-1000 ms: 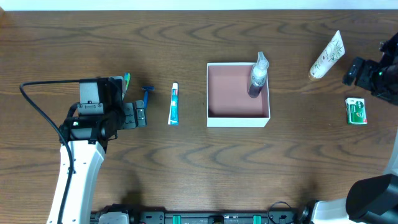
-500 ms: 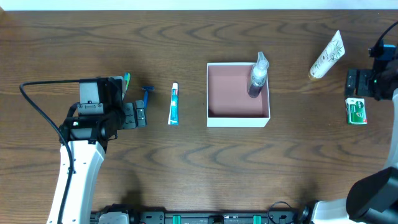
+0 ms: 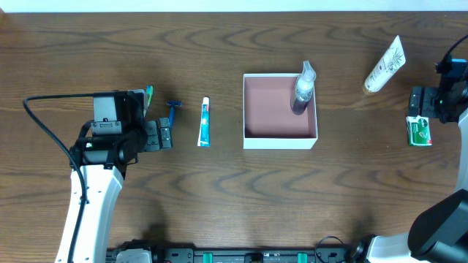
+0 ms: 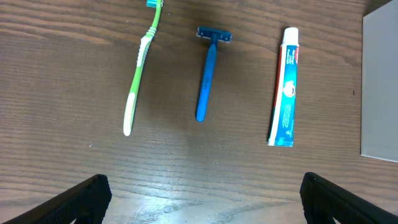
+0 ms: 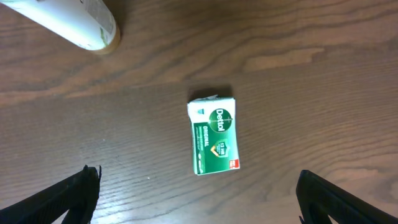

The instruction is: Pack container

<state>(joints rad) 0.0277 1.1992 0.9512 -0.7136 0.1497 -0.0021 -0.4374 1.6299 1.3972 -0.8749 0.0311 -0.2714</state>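
Observation:
The container (image 3: 270,109), a white box with a pink inside, sits mid-table with a clear spray bottle (image 3: 303,89) standing in its far right corner. Left of it lie a toothpaste tube (image 3: 204,122), a blue razor (image 3: 173,109) and a green toothbrush (image 3: 149,93). My left gripper (image 3: 159,136) is open, just short of these three items (image 4: 208,202). At the far right my right gripper (image 3: 418,102) hangs open above a green soap box (image 3: 418,130). The soap box (image 5: 213,135) lies ahead of the empty gap between the right gripper's (image 5: 199,202) fingers.
A white lotion tube (image 3: 385,66) stands on its cap at the back right, close to the soap box. The left wrist view shows the toothbrush (image 4: 140,68), razor (image 4: 208,71), toothpaste (image 4: 285,87) and the container's white wall (image 4: 380,81).
My right arm has swung toward the near side, coming over the green soap box. The left arm and all the items have stayed put.

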